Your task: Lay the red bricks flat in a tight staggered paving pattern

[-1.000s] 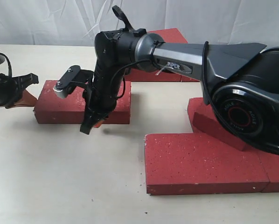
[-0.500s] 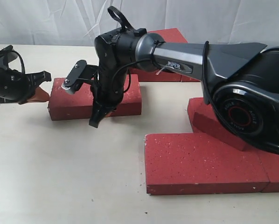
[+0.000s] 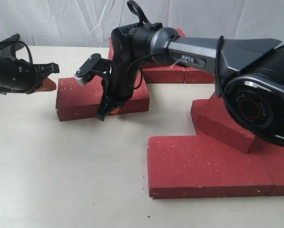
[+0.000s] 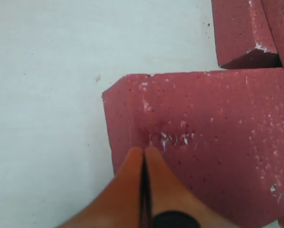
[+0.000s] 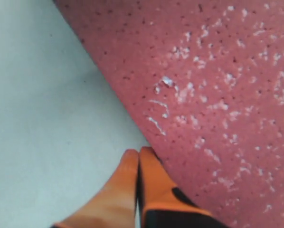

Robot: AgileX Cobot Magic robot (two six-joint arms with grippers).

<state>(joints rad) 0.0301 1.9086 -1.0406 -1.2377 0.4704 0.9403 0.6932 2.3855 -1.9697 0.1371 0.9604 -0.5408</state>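
Observation:
One red brick point(image 3: 85, 97) lies flat on the table at left of centre, slightly askew. My left gripper point(image 3: 47, 84) is shut with nothing in it; its orange fingertips point(image 4: 143, 149) are raised just off that brick's left end point(image 4: 203, 156). My right gripper point(image 3: 108, 112) is also shut and empty, pointing down with its tips point(image 5: 138, 152) against the brick's front long edge point(image 5: 203, 95). Two more red bricks point(image 3: 203, 166) lie flat side by side at front right. Another point(image 3: 218, 124) leans tilted on them. Further bricks point(image 3: 170, 73) lie at the back behind the right arm.
A white cloth backdrop point(image 3: 61, 21) hangs behind the pale table point(image 3: 61, 180). The right arm's big black base point(image 3: 260, 99) covers the right side and hides part of the bricks there. The corner of a back brick point(image 4: 241, 33) lies close to the pushed brick.
The brick has slid right and a little toward the back, nearer the rear bricks. Both shut grippers moved right along with it, the left rising just clear of its end, the right staying against its front edge.

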